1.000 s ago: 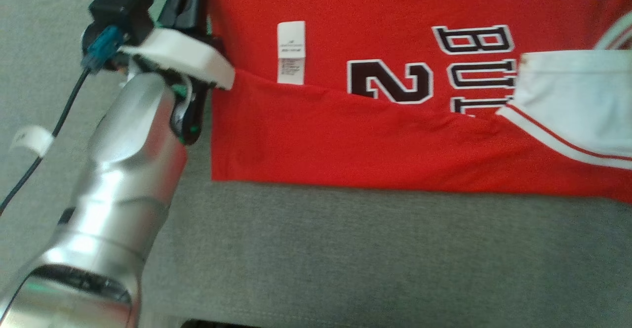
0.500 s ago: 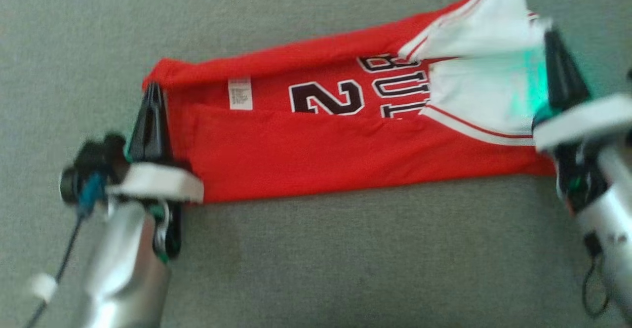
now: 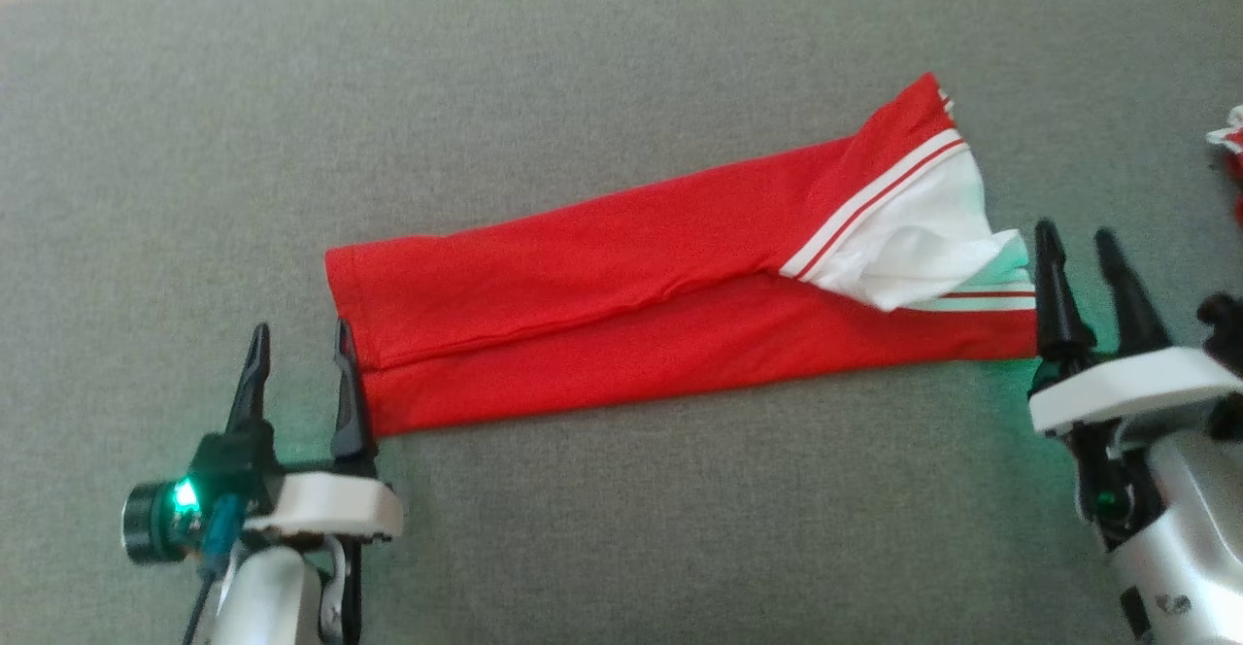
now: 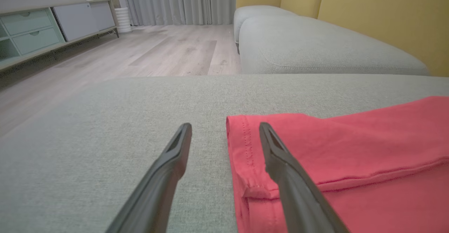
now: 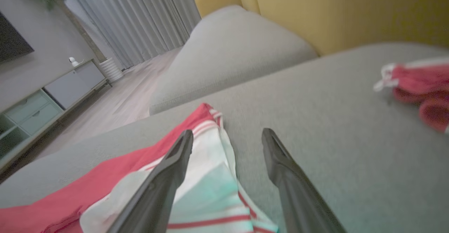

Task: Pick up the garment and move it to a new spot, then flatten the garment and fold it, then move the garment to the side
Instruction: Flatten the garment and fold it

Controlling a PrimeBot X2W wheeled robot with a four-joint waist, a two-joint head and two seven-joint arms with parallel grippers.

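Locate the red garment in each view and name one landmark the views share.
Head view: the garment stretches across the middle, from the left gripper to the right gripper.
Left wrist view: lower right, its hemmed end beside the open jaws.
Right wrist view: lower left, its white striped end under the open jaws.
Shared landmark: the grey cushion beneath it.

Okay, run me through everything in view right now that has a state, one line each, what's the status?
garment, folded into a long narrow strip, lying on the grey cushion, held by neither tool.
left tool, open, at the hem end, gripping nothing.
right tool, open, at the white sleeve end, gripping nothing.
second red cloth, crumpled, lying apart from the garment on the robot's right.
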